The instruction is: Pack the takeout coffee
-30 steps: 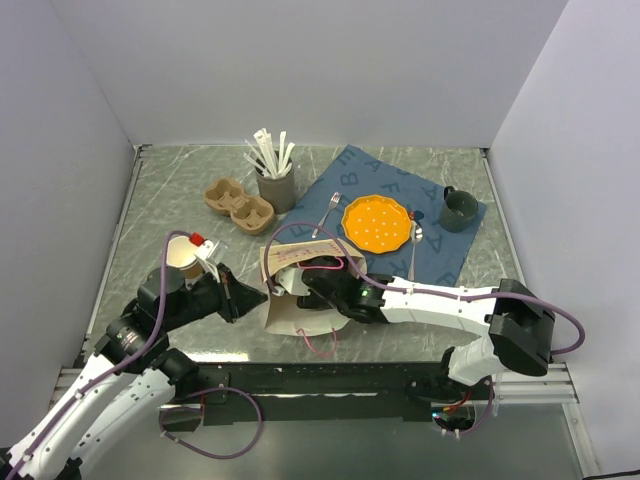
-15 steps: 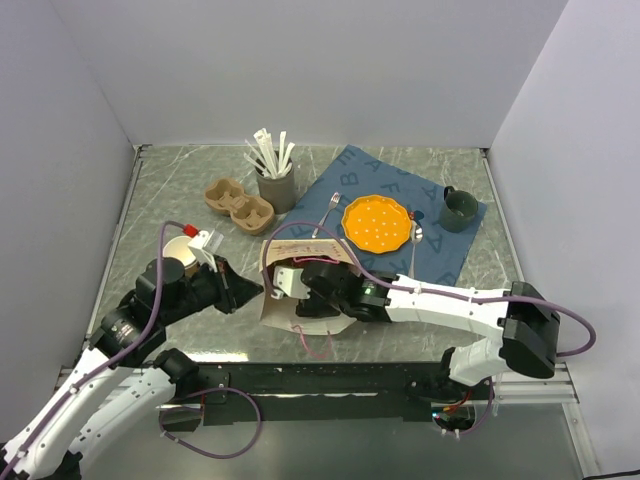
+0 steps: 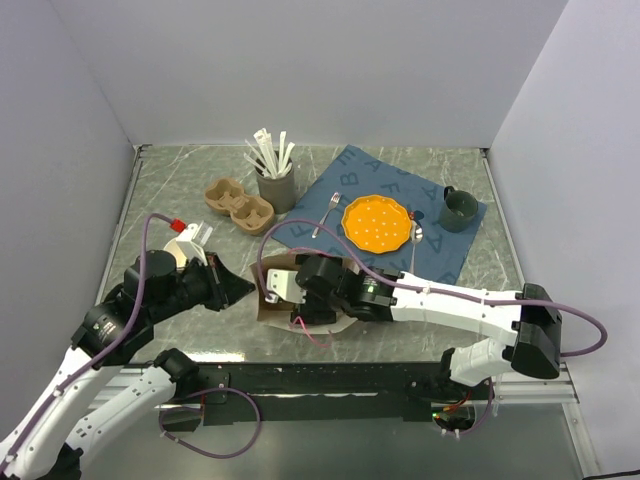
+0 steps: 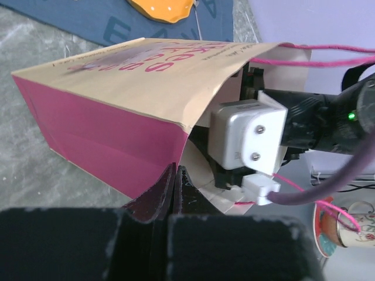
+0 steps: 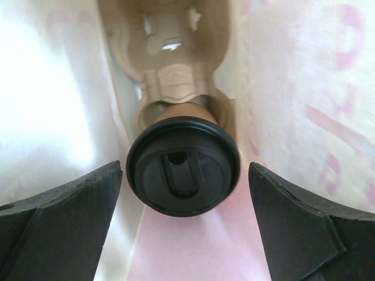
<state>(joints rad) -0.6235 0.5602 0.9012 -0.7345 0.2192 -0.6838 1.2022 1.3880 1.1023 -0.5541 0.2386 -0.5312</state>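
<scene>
My right hand (image 5: pixel 184 175) has spread wide inside the paper bag (image 4: pixel 135 82), fingers clear of the takeout coffee (image 5: pixel 183 153), which is seated in a pulp carrier (image 5: pixel 170 64). My left hand (image 4: pixel 176 174) is closed, apparently pinching the bag's rim. The bag now stands more upright.

Takeout coffee (image 5: pixel 183 165) with matt plastic lid, smooth paper bag (image 4: pixel 135 76)

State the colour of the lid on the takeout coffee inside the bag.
Black. The sip lid shows best in the right wrist view.
</scene>
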